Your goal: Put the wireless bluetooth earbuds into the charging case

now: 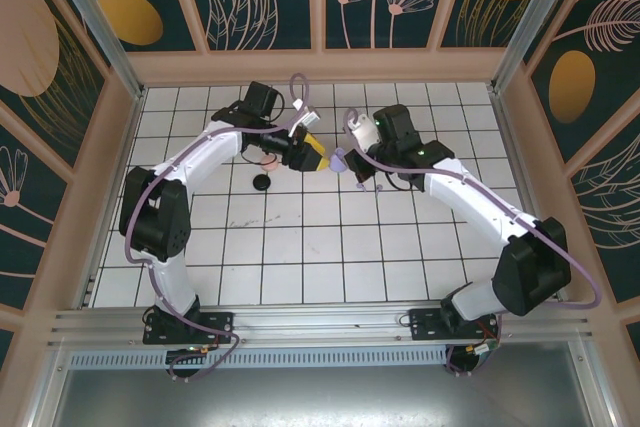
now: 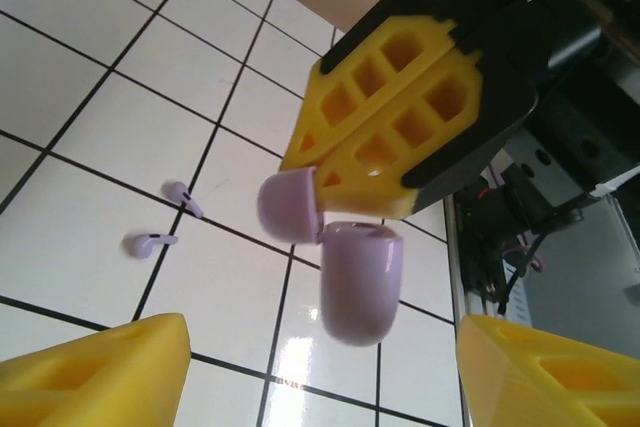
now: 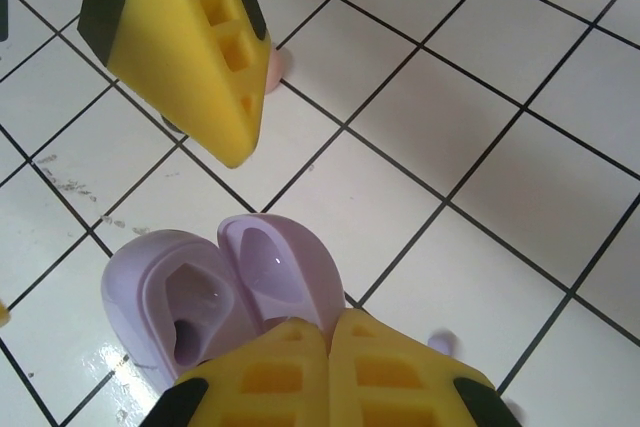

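Note:
The lavender charging case [image 2: 360, 282] hangs above the tiles with its lid [image 2: 290, 205] swung open. My right gripper [image 3: 330, 332] is shut on the lid [image 3: 275, 272], and the case's hollow body [image 3: 170, 307] lies to the left of it. My left gripper [image 2: 320, 387] stands open just short of the case, nothing between its yellow fingers [image 2: 100, 372]. Two lavender earbuds [image 2: 182, 197] [image 2: 148, 243] lie on the tiles below and to the right of the case. One of them [image 3: 440, 344] peeks out beside my right fingers. Both grippers [image 1: 312, 157] [image 1: 343, 160] meet mid-table.
A black round case [image 1: 263, 182] sits on the tiles left of the grippers, and a pink one [image 1: 268, 159] lies close under the left arm. The white tiled floor [image 1: 300, 247] is walled in by patterned panels.

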`<action>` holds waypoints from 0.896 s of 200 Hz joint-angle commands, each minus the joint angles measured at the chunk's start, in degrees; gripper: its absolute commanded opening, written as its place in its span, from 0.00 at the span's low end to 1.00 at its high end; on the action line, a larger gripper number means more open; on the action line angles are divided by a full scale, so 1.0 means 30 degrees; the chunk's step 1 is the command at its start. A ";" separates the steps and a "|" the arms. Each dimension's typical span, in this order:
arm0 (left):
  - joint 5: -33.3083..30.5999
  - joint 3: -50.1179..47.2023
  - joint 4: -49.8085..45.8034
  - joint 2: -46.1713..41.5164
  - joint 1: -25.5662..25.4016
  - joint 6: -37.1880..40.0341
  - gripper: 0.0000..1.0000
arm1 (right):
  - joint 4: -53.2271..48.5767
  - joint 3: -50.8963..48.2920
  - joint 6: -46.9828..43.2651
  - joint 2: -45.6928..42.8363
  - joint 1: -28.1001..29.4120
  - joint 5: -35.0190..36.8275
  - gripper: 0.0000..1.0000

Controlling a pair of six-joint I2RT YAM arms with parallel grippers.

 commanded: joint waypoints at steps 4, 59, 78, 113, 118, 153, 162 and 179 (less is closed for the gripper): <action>0.0825 0.0563 -0.1869 0.0468 -0.0207 0.1511 0.70 | -0.0499 0.0902 -0.0405 0.0313 0.0373 0.0338 0.00; 0.1030 0.0688 -0.1811 0.0798 -0.0565 0.1571 0.68 | -0.0627 0.1761 -0.0285 0.1056 0.1018 0.0316 0.00; 0.1033 0.0697 -0.1811 0.0899 -0.0598 0.1642 0.66 | -0.0732 0.1968 -0.0288 0.1239 0.1222 0.0483 0.00; 0.1022 0.0708 -0.1724 0.0885 -0.0612 0.1695 0.63 | -0.0780 0.2071 -0.0267 0.1330 0.1274 0.0583 0.00; 0.0986 0.0706 -0.1698 0.0873 -0.0605 0.1699 0.62 | -0.0773 0.2066 -0.0288 0.1328 0.1284 0.0587 0.00; 0.0971 0.0767 -0.1606 0.0842 -0.0596 0.1769 0.55 | -0.0936 0.2072 -0.0317 0.1275 0.1291 0.0718 0.00; 0.0953 0.0767 -0.1606 0.0843 -0.0596 0.1780 0.52 | -0.0968 0.2031 -0.0317 0.1259 0.1290 0.0759 0.00; 0.1051 0.0842 -0.1609 0.0885 -0.0596 0.1791 0.46 | -0.0968 0.2015 -0.0316 0.1240 0.1318 0.0763 0.00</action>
